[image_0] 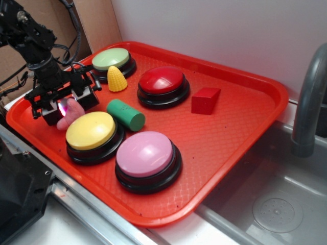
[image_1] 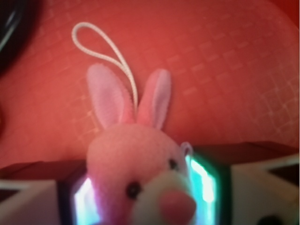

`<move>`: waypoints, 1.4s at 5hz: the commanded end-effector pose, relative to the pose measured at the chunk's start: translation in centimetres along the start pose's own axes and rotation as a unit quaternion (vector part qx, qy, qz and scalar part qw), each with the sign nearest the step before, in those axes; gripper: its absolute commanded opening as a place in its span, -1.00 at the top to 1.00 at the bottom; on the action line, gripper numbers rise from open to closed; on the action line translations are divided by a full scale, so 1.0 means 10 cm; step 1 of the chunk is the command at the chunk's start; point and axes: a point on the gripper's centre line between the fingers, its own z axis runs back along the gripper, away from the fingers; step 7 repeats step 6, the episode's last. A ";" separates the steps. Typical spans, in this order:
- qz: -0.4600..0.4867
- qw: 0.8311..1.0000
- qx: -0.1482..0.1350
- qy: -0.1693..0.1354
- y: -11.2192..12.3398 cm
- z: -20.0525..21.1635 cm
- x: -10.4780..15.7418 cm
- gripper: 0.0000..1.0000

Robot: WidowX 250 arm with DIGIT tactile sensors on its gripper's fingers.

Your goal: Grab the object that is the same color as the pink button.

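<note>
Outwardly, in the exterior view, the hand point(image_0: 62, 108) sits at the far-left part of the red tray point(image_0: 230, 127), lowered over the pink plush toy point(image_0: 70, 116), which lies just beside the yellow button point(image_0: 91, 130). The pink button point(image_0: 145, 153) stands near the tray's front edge, to the right of the yellow one. A green cylinder point(image_0: 125, 114), a yellow corn piece point(image_0: 116, 79), a green button point(image_0: 111, 59), a red button point(image_0: 161, 80) and a red block point(image_0: 205, 100) lie farther off.

Closer in, the wrist view shows the toy point(image_1: 136, 183) as a pink rabbit head with lilac ears and a white cord loop point(image_1: 101, 49), set between the two lit fingers point(image_1: 204, 187), which press against its sides; the hand looks clamped on it.

Because the plush is soft and lumpy, it could squeeze out on lifting, and the hand's side may brush the yellow button. No writing or brand can be read in either view.
</note>
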 end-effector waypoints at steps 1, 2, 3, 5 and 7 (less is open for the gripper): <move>-0.237 0.968 0.043 0.074 -0.42 0.84 0.15 1.00; -0.352 0.931 -0.003 0.095 -0.64 1.34 -0.16 1.00; -0.441 0.892 -0.022 0.100 -0.76 1.68 -0.45 1.00; -0.451 0.887 -0.054 0.076 -0.77 1.74 -0.69 1.00; -0.410 0.907 -0.040 0.086 -0.74 1.69 -0.52 1.00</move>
